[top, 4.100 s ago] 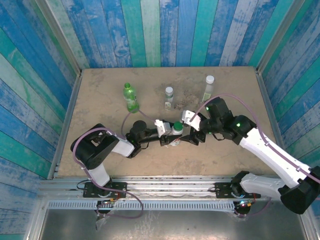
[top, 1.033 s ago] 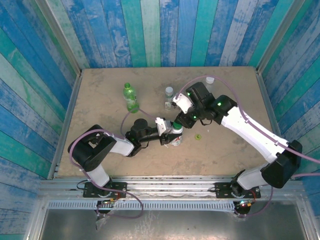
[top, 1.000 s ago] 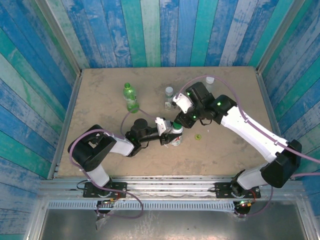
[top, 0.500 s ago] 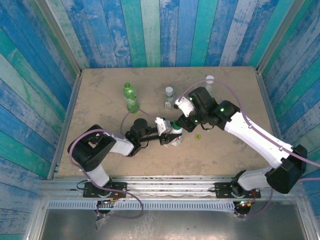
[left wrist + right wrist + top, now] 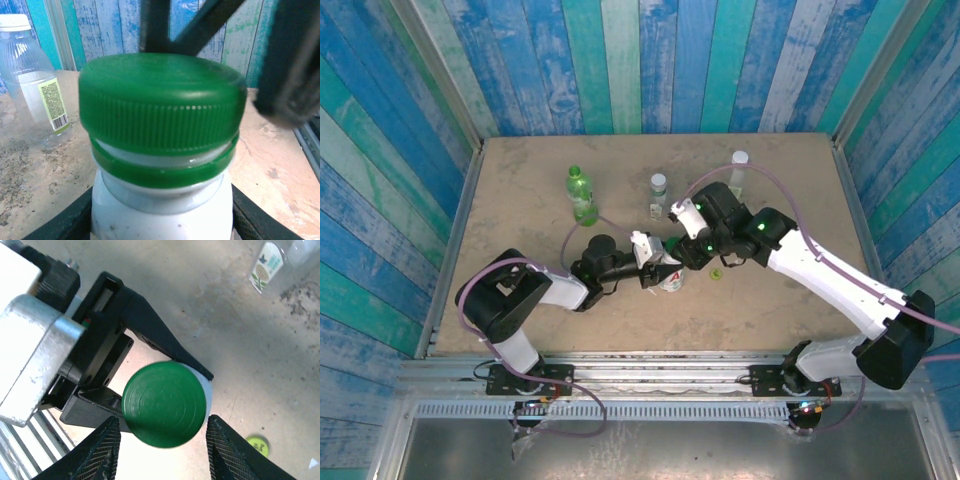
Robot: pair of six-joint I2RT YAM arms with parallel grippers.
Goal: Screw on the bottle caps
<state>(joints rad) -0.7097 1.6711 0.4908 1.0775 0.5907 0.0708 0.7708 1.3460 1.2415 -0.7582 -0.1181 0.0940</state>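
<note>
Green plastic, the cap [image 5: 164,403] sits on the white bottle [image 5: 160,215], which the left claw [image 5: 658,271] pinches by its body near the middle of the tabletop [image 5: 520,250]. The right claw [image 5: 161,420] hangs over it, fingers spread to either side of the cap; we cannot tell whether they touch. A yellow-green cap [image 5: 716,272] lies on the tabletop just to the right. Behind stand a green bottle [image 5: 582,195], a short clear bottle [image 5: 658,197] and a tall clear bottle [image 5: 737,175]. The white bottle stands upright, cap upward.

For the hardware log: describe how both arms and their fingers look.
The left arm and right arm have white shells, black joints and looping purple cables. The right carries green lights. Its black fingers have cross-hatched pads.
</note>
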